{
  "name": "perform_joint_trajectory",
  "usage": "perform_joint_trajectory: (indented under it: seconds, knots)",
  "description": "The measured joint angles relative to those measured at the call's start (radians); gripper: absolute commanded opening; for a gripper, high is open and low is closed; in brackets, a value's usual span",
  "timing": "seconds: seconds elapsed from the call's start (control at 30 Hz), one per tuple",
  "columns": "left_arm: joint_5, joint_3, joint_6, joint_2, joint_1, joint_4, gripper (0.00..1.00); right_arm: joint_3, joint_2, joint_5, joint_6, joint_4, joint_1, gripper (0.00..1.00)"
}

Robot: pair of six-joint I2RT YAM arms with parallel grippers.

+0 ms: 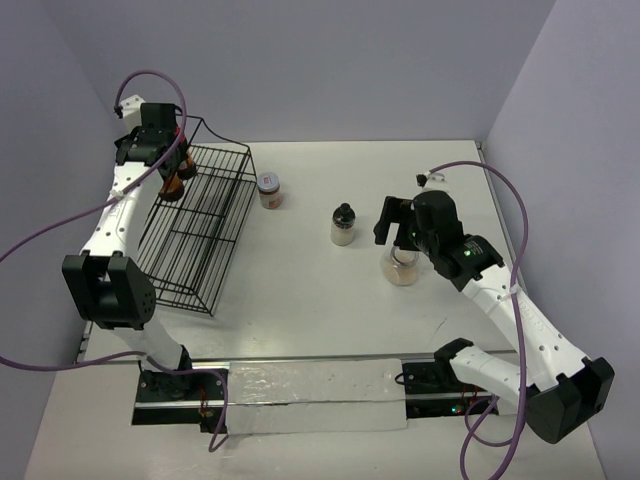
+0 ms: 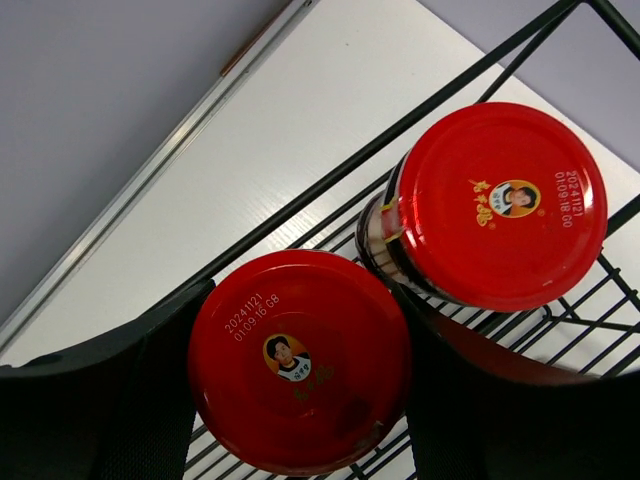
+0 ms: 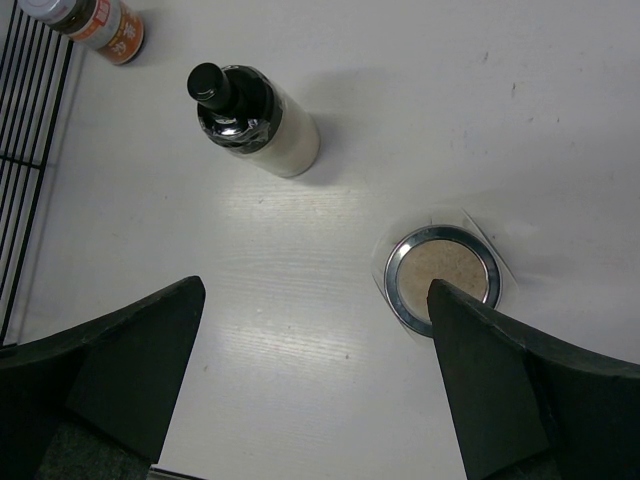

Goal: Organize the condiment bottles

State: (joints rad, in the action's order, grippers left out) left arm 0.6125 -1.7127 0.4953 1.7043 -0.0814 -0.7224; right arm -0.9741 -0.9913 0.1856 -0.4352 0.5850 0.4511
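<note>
My left gripper (image 2: 303, 330) is shut on a red-lidded jar (image 2: 300, 365), holding it by the lid over the black wire rack (image 2: 470, 85). A second red-lidded jar (image 2: 495, 205) stands on the rack just beside it. In the top view this gripper (image 1: 165, 165) is at the rack's far left end, and the jars (image 1: 173, 183) are mostly hidden under it. My right gripper (image 3: 315, 290) is open and empty above the table. The wide beige-filled jar (image 3: 443, 275) sits by its right finger. The black-capped bottle (image 3: 255, 118) and the silver-lidded jar (image 3: 95, 22) stand farther off.
The wire rack (image 1: 195, 225) lies along the table's left side next to the grey wall. In the top view the silver-lidded jar (image 1: 269, 189), the black-capped bottle (image 1: 343, 224) and the beige jar (image 1: 403, 268) stand in a loose row across the middle.
</note>
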Motion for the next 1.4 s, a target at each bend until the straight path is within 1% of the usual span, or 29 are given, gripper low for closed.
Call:
perform_joint_trajectory:
  seconds: [0.07,0.1,0.2,0.27,0.3,0.47,0.6,0.67,0.73,0.77,0.87,0.93,1.03,1.1,1.3,1.4]
  knots:
    - [0.003,0.027,0.011,-0.021,0.0,0.016,0.56,0.0,0.0,0.0,-0.003,0.001,0.0,1.0]
    - [0.006,0.034,0.016,-0.028,0.0,0.016,0.68,-0.001,0.0,0.0,-0.005,0.003,0.0,1.0]
    - [0.01,0.047,0.025,-0.041,0.0,0.017,0.9,-0.002,0.0,-0.003,-0.012,0.005,0.0,1.0]
    - [0.011,0.048,0.029,-0.046,0.0,0.029,0.94,-0.002,0.0,-0.008,-0.017,0.006,0.0,1.0]
    - [0.011,0.048,0.028,-0.052,0.0,0.037,0.98,-0.003,0.0,-0.01,-0.018,0.007,0.0,1.0]
    - [-0.002,0.035,0.021,-0.107,0.0,0.043,1.0,-0.017,0.0,-0.019,-0.025,0.008,0.0,1.0]
    - [-0.033,-0.047,0.009,-0.134,-0.005,0.031,1.0,-0.022,0.0,-0.023,-0.031,0.01,0.0,1.0]
    - [-0.049,-0.078,-0.03,-0.152,-0.029,0.032,0.99,-0.022,0.002,-0.019,-0.032,0.015,0.0,1.0]
    - [-0.064,-0.093,-0.082,-0.182,-0.088,0.033,0.99,-0.023,0.006,-0.008,-0.033,0.023,0.0,1.0]
    - [-0.059,-0.098,-0.113,-0.195,-0.142,0.036,0.99,-0.024,0.011,0.002,-0.032,0.031,0.0,1.0]
    - [-0.06,-0.146,-0.177,-0.196,-0.344,0.029,0.96,-0.032,0.033,0.046,-0.03,0.056,0.0,1.0]
    - [-0.1,-0.184,-0.194,-0.168,-0.464,0.029,0.96,-0.038,0.058,0.076,-0.027,0.071,0.0,1.0]
    - [-0.151,-0.186,-0.199,-0.128,-0.549,0.028,0.96,-0.047,0.093,0.113,-0.027,0.085,0.0,1.0]
    - [-0.17,-0.173,-0.187,-0.089,-0.586,0.034,0.96,-0.05,0.115,0.137,-0.028,0.091,0.0,1.0]
    - [-0.227,-0.14,-0.151,0.101,-0.712,0.032,0.97,-0.048,0.168,0.175,-0.038,0.102,0.0,1.0]
    - [-0.259,-0.121,-0.133,0.171,-0.747,0.031,0.98,-0.045,0.182,0.181,-0.04,0.114,0.0,1.0]
